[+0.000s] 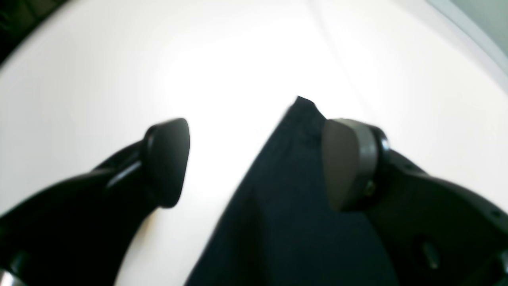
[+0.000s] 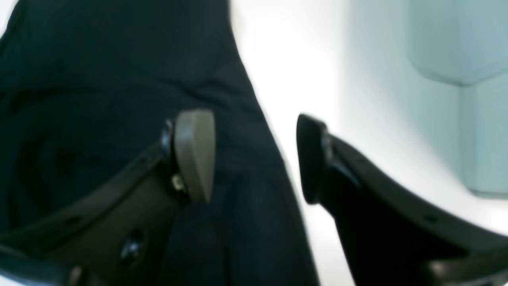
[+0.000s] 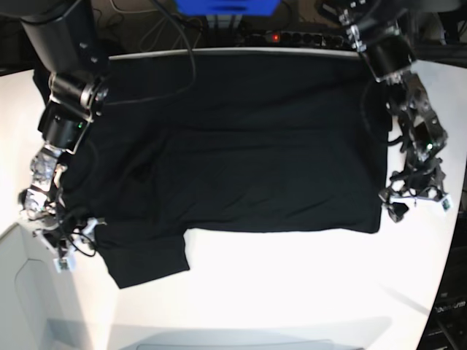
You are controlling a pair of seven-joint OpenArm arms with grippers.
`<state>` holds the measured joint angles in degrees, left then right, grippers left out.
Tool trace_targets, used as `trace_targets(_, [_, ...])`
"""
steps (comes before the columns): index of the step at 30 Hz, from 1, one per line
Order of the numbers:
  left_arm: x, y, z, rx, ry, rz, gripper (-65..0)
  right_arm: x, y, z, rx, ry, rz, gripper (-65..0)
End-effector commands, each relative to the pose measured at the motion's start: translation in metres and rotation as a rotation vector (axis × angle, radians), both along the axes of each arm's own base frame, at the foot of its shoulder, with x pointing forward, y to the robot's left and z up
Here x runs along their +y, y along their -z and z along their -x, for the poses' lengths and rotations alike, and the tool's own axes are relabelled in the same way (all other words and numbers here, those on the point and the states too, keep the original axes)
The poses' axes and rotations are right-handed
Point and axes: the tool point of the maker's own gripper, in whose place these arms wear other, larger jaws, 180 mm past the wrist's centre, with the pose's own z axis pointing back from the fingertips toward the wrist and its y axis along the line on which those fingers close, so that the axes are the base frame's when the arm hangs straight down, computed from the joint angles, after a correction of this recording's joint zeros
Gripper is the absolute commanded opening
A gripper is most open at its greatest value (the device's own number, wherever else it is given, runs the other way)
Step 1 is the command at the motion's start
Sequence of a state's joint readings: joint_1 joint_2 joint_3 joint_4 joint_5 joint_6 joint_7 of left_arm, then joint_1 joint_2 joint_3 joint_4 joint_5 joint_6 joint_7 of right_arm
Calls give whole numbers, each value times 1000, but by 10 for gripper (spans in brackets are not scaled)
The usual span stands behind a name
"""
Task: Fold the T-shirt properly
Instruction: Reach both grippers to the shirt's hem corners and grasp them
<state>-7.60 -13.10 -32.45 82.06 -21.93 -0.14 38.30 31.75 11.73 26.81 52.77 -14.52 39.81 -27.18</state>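
Note:
The black T-shirt [image 3: 248, 160] lies spread over the white table [image 3: 292, 292], with one short sleeve [image 3: 146, 259] sticking out at the near left. My left gripper [image 3: 410, 200] hangs at the shirt's right near corner. In the left wrist view its jaws stand wide apart [image 1: 254, 159], and a pointed corner of the T-shirt [image 1: 285, 206] lies loose on the table between them, close to the right finger [image 1: 345, 163]. My right gripper [image 3: 69, 237] is at the shirt's left edge, beside the sleeve. It is open [image 2: 254, 155] over the edge of the cloth [image 2: 99, 71], gripping nothing.
A blue object [image 3: 226, 6], a power strip with a red light [image 3: 273, 36] and cables lie behind the table's far edge. A pale greenish box-like surface [image 2: 468, 79] stands just beyond the right gripper. Bare white tabletop stretches in front of the shirt.

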Motion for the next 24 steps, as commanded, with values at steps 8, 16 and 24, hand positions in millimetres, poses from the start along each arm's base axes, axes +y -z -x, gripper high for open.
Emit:
trace_targets(8, [-5,3,-59,-57,88,-132,-150,-22,7,-20,-107,75,-105,-314])
trace_targets(16, [-14,26,-90,-22,119,-143,-149,-36,22,-15,-114,164,-105,-314])
trace_targets(24, [-30,48,-107,21,165,-169,-150,-34,47,-4,-68,198,-127,-315])
